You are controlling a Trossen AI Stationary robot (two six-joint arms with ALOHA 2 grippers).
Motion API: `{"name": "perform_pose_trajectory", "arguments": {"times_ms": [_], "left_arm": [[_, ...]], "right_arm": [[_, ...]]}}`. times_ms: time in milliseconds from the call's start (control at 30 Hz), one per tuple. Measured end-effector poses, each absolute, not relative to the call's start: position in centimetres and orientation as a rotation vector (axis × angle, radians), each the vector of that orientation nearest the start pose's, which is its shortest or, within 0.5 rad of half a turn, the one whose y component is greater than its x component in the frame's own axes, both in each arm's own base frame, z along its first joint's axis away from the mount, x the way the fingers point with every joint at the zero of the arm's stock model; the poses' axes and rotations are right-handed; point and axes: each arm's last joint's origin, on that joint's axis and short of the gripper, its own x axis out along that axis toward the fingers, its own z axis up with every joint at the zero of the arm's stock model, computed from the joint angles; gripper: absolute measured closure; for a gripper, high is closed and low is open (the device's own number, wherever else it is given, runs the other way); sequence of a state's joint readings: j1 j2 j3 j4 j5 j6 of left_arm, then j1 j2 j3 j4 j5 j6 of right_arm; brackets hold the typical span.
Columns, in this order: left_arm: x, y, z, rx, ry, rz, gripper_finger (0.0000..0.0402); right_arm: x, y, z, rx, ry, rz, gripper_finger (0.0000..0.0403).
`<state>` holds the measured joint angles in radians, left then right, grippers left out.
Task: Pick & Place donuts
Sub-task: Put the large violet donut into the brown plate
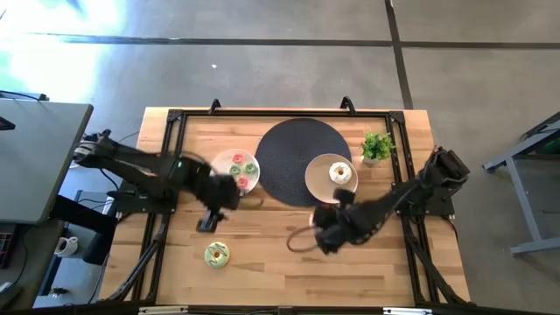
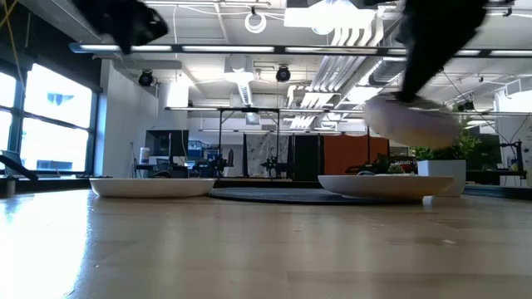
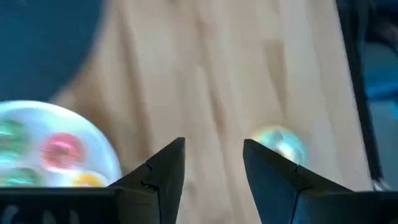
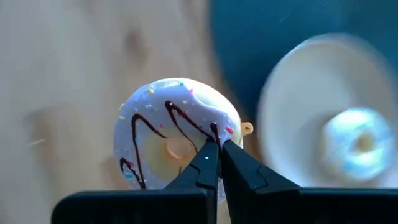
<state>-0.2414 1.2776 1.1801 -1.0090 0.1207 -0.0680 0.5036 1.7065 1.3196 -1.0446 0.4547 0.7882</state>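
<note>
Gripping a white-iced donut [image 4: 177,146] with chocolate drizzle: right gripper [image 4: 217,149], fingers clamped on its rim, above the wooden surface [image 1: 262,262] beside the black disc [image 1: 293,157]. Left gripper [image 3: 211,155]: fingers apart, empty, between the left plate [image 1: 236,171] of small donuts [image 3: 61,151] and a green-iced donut [image 1: 217,255]. Right plate [image 1: 325,173]: one pale donut [image 1: 340,172]. Potted plant [image 1: 377,146] at rear.

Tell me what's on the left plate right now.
The left plate holds several small donuts: green, pink and a yellow one show in the left wrist view. The left gripper, open, hides part of the plate's edge, so an exact count isn't possible.
</note>
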Motion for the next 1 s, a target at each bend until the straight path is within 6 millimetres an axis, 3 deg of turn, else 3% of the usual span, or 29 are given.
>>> {"name": "perform_pose_trajectory", "arguments": {"times_ms": [133,333,533,767,1000], "left_arm": [[22.2,-8.6,27.4,0.015,1.198,-0.311,0.0241],[20.7,-10.4,23.7,-0.032,1.295,-0.205,0.0241],[20.1,-11.1,22.8,-0.102,1.313,-0.159,0.0241],[20.7,-11.3,23.1,-0.127,1.254,-0.176,0.0241],[20.7,-11.4,23.1,-0.116,1.249,-0.187,0.0241]], "right_arm": [[30.1,10.2,23.6,-0.071,1.177,-0.504,0.0399],[30.7,2.4,22.6,-0.1,1.328,-0.63,0.0399],[30.8,-3.5,22.5,0.011,1.358,-0.743,0.0399],[30.2,-6.7,20.3,0.276,1.351,-0.718,0.0399],[29.7,-7.5,18.4,0.263,1.321,-0.724,0.0374]]}}
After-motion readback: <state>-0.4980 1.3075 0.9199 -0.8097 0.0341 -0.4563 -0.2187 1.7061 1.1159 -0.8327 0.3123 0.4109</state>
